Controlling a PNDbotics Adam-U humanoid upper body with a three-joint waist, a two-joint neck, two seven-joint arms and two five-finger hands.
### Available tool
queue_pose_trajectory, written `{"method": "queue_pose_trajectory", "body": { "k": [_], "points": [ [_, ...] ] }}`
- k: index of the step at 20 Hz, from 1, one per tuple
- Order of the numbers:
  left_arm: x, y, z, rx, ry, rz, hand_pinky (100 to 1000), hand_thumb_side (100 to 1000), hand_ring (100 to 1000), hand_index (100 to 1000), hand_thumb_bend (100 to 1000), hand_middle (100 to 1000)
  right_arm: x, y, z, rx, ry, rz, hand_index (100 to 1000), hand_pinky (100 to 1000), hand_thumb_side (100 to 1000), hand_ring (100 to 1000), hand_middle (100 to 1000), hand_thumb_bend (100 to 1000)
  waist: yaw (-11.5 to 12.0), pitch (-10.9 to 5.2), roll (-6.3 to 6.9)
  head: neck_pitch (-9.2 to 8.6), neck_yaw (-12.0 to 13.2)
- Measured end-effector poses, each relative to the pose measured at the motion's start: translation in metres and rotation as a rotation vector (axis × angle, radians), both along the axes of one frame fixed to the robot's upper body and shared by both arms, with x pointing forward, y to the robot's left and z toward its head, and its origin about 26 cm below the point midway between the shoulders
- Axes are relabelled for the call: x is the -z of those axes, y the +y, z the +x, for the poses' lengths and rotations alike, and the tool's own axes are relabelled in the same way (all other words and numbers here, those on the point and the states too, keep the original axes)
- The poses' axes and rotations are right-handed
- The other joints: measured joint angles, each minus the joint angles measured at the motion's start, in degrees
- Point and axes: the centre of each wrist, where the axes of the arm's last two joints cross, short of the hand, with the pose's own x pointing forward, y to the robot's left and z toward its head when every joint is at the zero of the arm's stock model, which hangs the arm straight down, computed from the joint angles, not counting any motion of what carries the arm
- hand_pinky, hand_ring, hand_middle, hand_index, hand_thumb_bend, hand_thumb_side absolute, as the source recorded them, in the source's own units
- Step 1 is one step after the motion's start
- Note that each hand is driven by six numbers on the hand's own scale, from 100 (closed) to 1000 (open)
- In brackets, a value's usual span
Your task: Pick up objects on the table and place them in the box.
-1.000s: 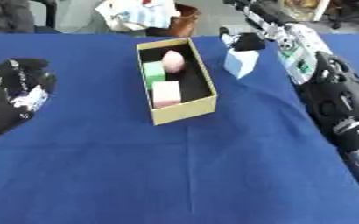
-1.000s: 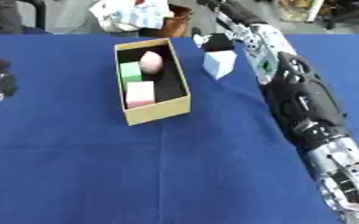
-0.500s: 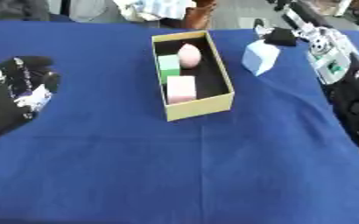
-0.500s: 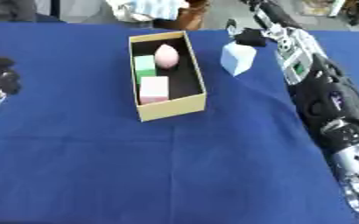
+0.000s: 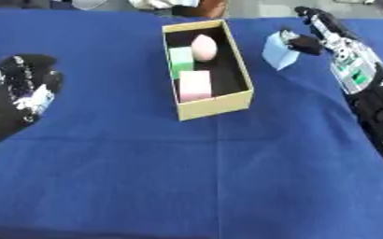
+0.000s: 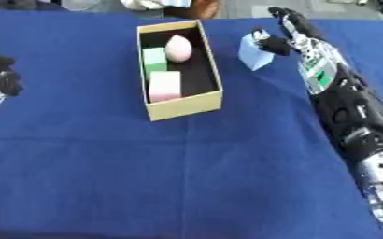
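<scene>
A blue cloth [image 5: 227, 177] covers the table, bare in the near part. At the left edge the left hand [image 5: 19, 100] is held above the cloth, palm side up, fingers relaxed and slightly spread, holding nothing. Farther back, near the middle, an open cardboard box [image 5: 214, 105] lies lengthwise away from the camera; inside it sit a pink block [image 5: 195, 85] at the near end, a green block [image 5: 180, 59] behind it, and a pink egg-shaped thing [image 5: 204, 47] at the far end. To the right of the box, apart from it, a pale blue block [image 5: 278, 51] is tilted on a corner, close to the open thumb and fingers of the right hand [image 5: 309, 39], whose arm runs down the right edge
</scene>
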Motion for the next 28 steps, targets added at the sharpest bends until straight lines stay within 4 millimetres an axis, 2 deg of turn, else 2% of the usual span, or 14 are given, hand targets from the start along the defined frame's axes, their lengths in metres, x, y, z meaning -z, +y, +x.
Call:
{"method": "queue_pose_trajectory", "body": {
  "k": [5, 14, 28],
  "points": [
    [-0.0001, -0.0001, 0.0001, 0.003, 0.001, 0.007, 640, 509, 596, 770, 297, 584, 0.0055, -0.0021, -0.0004, 0.013, 0.026, -0.018, 990, 852, 648, 935, 932, 104, 0.0, 0.0, 0.0, 0.4, 0.0],
    [0.0001, 0.0, 0.0012, 0.007, 0.005, 0.011, 641, 513, 596, 771, 289, 583, 0.0056, -0.0038, -0.0008, -0.01, 0.034, -0.05, 987, 856, 696, 937, 921, 100, -0.1, 0.15, 0.0, 0.4, 0.0],
    [0.0009, 0.0003, 0.0024, 0.007, 0.01, 0.013, 644, 517, 602, 772, 279, 580, -0.0008, -0.0012, -0.0018, -0.094, 0.035, -0.011, 985, 859, 696, 939, 912, 100, -0.7, 0.15, 0.0, 0.93, 0.2]
  ]
}}
